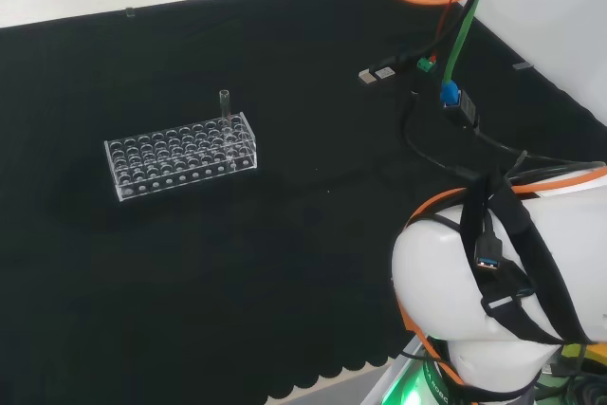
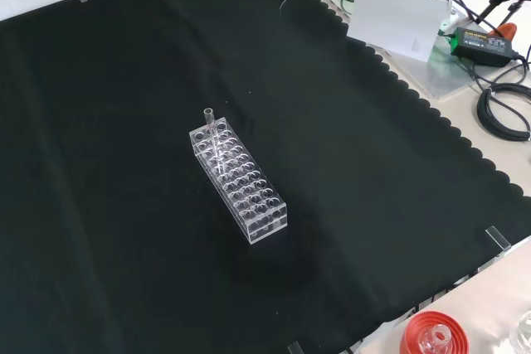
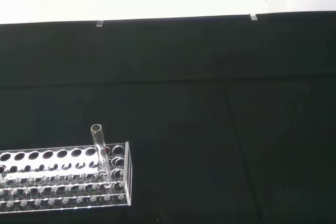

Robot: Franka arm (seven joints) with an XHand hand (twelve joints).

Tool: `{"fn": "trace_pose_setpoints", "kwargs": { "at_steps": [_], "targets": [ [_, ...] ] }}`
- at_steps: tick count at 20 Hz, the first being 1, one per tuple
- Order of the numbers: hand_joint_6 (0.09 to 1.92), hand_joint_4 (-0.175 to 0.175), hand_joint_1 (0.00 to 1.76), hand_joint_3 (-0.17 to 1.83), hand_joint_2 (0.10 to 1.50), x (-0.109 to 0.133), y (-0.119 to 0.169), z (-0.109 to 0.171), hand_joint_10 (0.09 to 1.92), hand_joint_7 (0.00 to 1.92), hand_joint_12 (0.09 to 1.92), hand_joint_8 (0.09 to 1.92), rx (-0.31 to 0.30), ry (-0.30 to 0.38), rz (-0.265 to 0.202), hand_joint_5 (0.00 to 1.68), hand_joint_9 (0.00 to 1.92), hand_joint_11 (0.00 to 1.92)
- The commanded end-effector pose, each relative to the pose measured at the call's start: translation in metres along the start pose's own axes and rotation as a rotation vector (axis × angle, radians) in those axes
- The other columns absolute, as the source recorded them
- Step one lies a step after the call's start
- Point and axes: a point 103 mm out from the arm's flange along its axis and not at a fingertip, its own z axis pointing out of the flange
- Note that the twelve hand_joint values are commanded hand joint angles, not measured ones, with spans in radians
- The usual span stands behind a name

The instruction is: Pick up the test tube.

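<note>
A clear glass test tube (image 1: 226,102) stands upright in a hole near one end of a clear plastic rack (image 1: 180,154) on the black cloth. In the front view the test tube (image 2: 211,124) rises from the far end of the rack (image 2: 241,183), near the cloth's middle. In the wrist view the test tube (image 3: 100,148) sticks up from the rack (image 3: 63,177), some way off from the camera.
The arm's white links (image 1: 493,282) with black and orange cables stand at the head view's right. A red ribbed stand (image 2: 431,336) lies off the cloth's near edge in the front view. Boxes and cables (image 2: 481,47) sit past the cloth's right edge there.
</note>
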Motion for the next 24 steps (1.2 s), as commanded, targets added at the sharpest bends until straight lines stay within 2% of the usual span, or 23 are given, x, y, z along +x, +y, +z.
{"fn": "trace_pose_setpoints", "kwargs": {
  "at_steps": [1,4,8,14,24],
  "targets": [
    [0.38,-0.056,0.68,-0.12,0.98,-0.022,-0.07,-0.042,0.89,0.4,1.53,0.88,-0.097,-0.069,0.102,0.26,0.53,0.22],
    [0.27,-0.073,0.61,-0.12,1.01,-0.025,-0.076,-0.049,0.9,0.38,1.53,0.87,-0.11,-0.077,0.106,0.28,0.49,0.21],
    [0.25,-0.075,0.6,-0.12,1.02,-0.024,-0.071,-0.051,0.9,0.38,1.53,0.87,-0.108,-0.074,0.094,0.28,0.48,0.2],
    [0.24,-0.075,0.6,-0.12,1.02,-0.018,-0.051,-0.048,0.9,0.38,1.53,0.87,-0.079,-0.062,0.031,0.29,0.49,0.21],
    [0.22,-0.075,0.65,-0.14,1.01,0.007,0.006,-0.038,0.9,0.39,1.53,0.87,-0.026,-0.004,-0.073,0.3,0.5,0.22]
  ]
}}
